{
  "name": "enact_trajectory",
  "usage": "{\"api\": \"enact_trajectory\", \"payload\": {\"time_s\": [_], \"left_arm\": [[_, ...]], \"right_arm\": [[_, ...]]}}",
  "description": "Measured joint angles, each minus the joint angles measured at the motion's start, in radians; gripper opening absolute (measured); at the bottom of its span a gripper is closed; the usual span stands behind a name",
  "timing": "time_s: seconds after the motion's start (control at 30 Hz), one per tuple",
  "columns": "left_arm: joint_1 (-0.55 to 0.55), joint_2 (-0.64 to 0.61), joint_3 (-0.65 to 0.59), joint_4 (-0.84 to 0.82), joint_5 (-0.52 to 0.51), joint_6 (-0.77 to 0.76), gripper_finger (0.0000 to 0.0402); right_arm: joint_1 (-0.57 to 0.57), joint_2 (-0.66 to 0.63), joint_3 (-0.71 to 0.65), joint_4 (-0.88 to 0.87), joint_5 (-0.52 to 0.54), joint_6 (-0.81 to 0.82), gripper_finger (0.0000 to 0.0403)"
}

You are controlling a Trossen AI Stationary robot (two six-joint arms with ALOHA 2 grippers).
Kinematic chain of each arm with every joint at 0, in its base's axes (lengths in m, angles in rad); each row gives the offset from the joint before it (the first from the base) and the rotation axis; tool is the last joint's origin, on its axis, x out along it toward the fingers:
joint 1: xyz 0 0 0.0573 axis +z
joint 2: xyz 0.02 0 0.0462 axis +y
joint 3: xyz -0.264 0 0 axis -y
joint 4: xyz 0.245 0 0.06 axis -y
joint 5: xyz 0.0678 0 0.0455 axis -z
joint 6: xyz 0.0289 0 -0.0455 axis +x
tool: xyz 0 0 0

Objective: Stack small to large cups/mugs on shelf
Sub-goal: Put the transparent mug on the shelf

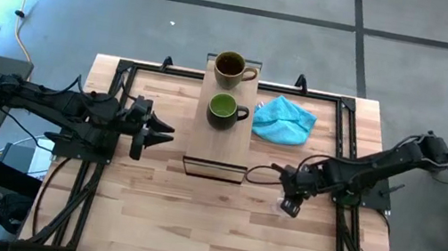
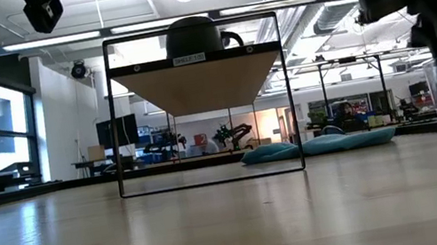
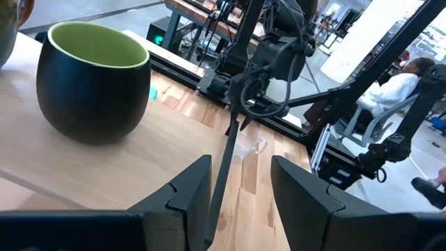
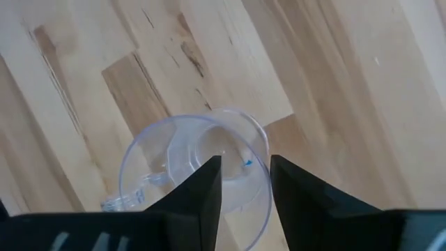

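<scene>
The shelf [image 1: 219,143] is a light-wood board raised on a dark frame in the middle of the table. The brown-tan mug [image 1: 231,70] stands on its far end and the dark green mug [image 1: 224,110] just nearer, both upright. The tiny clear glass cup [image 4: 188,174] stands upright on the tabletop to the shelf's right, near its front end. My right gripper [image 4: 244,188] is open, pointing down, with one finger over the cup's inside and one outside its rim. My left gripper [image 1: 164,134] is open and empty, level, just left of the shelf, near the green mug [image 3: 94,80].
A turquoise cloth [image 1: 284,120] lies on the table right of the green mug. Dark rails [image 1: 348,136] frame the table's edges. The tabletop in front of the shelf [image 1: 209,222] is bare wood. A seated person [image 3: 397,90] shows beyond the table's right side.
</scene>
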Motion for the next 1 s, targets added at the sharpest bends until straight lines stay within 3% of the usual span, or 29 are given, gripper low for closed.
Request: {"api": "enact_trajectory", "payload": {"time_s": [0.43,1.0], "left_arm": [[0.0,0.0,0.0,-0.014,0.0,0.072,0.0138],[0.0,0.0,0.0,-0.02,0.0,0.126,0.0138]], "right_arm": [[0.04,0.0,0.0,-0.091,0.047,0.293,0.0115],[0.058,0.0,0.0,-0.073,-0.1,0.686,0.0115]]}}
